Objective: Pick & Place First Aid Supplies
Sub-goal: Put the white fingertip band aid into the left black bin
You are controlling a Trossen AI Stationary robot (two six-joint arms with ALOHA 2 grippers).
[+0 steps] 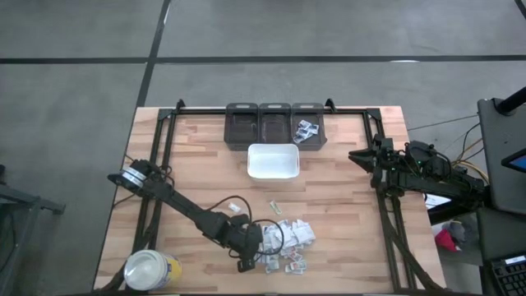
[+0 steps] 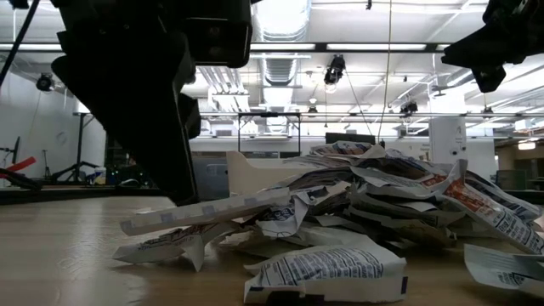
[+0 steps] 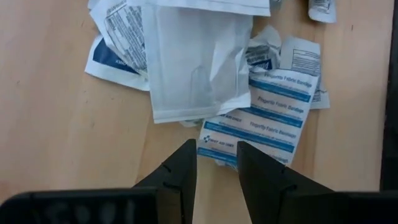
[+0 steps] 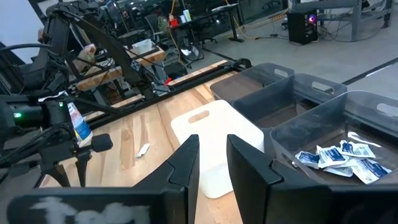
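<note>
High view: I see the left gripper (image 1: 256,249) down low at the near edge of the table, right at the left side of the pile of first aid packets (image 1: 289,242). A stray packet (image 1: 274,207) lies apart, between the pile and the white tray (image 1: 273,161). Three dark bins (image 1: 275,123) sit behind the tray; the rightmost one (image 1: 309,130) already holds a few packets. The yellow jar (image 1: 151,270) is at the near left corner. The right gripper (image 1: 362,156) is raised at the right side, level with the tray.

Low view: the pile (image 2: 374,204) heaps up mid-frame, with the left arm's dark bulk beside it on the table. One long flat sachet (image 2: 208,212) sticks out towards it.

Left wrist: fingers (image 3: 185,171) slightly parted, nothing between them, tips just short of a blue-striped bandage packet (image 3: 267,127). A large white sachet (image 3: 196,62) overlaps it.

Right wrist: fingers (image 4: 186,165) with a narrow gap, empty, pointing towards the tray (image 4: 217,134). Packets (image 4: 339,158) lie in the nearest bin.
</note>
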